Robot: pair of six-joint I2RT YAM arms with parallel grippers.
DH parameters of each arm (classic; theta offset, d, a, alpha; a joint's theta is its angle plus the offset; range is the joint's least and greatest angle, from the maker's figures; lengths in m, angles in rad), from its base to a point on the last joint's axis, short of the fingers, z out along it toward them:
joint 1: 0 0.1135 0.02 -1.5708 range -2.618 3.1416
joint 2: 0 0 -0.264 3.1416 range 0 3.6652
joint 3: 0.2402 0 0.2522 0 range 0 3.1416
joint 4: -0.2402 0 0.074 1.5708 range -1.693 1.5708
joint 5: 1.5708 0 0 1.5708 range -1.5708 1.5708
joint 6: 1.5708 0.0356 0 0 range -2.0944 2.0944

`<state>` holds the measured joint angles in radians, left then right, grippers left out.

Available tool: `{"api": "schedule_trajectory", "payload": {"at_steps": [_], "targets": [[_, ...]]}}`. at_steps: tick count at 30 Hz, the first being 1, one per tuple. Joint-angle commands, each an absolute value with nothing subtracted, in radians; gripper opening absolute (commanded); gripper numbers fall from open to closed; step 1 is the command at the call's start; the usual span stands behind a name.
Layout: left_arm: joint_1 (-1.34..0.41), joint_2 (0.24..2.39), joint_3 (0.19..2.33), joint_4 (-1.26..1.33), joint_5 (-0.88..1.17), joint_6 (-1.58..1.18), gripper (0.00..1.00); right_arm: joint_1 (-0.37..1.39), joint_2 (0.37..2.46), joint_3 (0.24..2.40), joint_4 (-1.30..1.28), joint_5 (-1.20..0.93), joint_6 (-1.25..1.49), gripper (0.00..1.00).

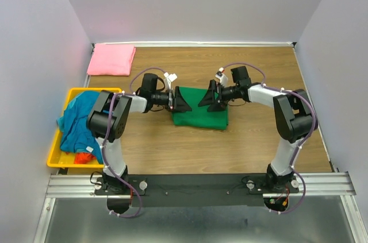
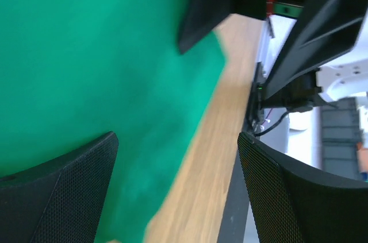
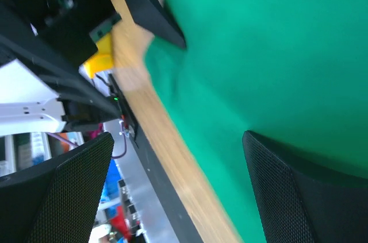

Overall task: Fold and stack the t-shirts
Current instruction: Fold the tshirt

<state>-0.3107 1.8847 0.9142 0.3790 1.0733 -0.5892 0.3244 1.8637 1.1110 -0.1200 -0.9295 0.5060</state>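
A bright green t-shirt [image 1: 201, 115] lies folded in the middle of the table. It fills the left wrist view [image 2: 86, 70] and the right wrist view [image 3: 276, 53]. My left gripper [image 1: 183, 101] is open at its left edge, my right gripper [image 1: 210, 97] is open at its upper right part; they face each other over the cloth and hold nothing. A folded pink t-shirt [image 1: 111, 59] lies at the back left. A teal-blue t-shirt [image 1: 77, 119] hangs over the yellow bin, with a bit of the orange-red one [image 1: 85, 157] under it.
A yellow plastic bin [image 1: 57, 159] stands at the table's left edge. White walls close the back and both sides. A metal rail [image 1: 195, 184] with the arm bases runs along the near edge.
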Motion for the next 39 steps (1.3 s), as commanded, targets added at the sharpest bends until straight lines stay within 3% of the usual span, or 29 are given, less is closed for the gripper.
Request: {"api": "schedule_trajectory", "payload": {"at_steps": [1,6,10,18,27,39], "targets": [[-0.267,1.98,0.894,0.381,1.04,-0.563,0.93,0.292,1.93,1.037,-0.121,-0.919,0.459,1.0],[-0.216,2.01,0.894,0.35,1.023,-0.489,0.93,0.198,1.983,1.052,-0.176,-0.884,0.327,1.0],[-0.218,1.883,0.887,0.241,1.113,-0.42,0.93,0.176,1.895,1.085,-0.23,-0.948,0.293,1.0],[-0.311,1.71,0.908,0.084,1.187,-0.353,0.93,0.251,1.718,1.011,-0.222,-1.117,0.464,1.0],[-0.373,1.862,0.884,0.161,1.194,-0.413,0.94,0.296,1.867,0.913,-0.156,-1.135,0.543,1.0],[-0.25,2.046,0.876,0.048,1.138,-0.244,0.95,0.158,2.033,0.911,-0.221,-0.978,0.375,1.0]]}}
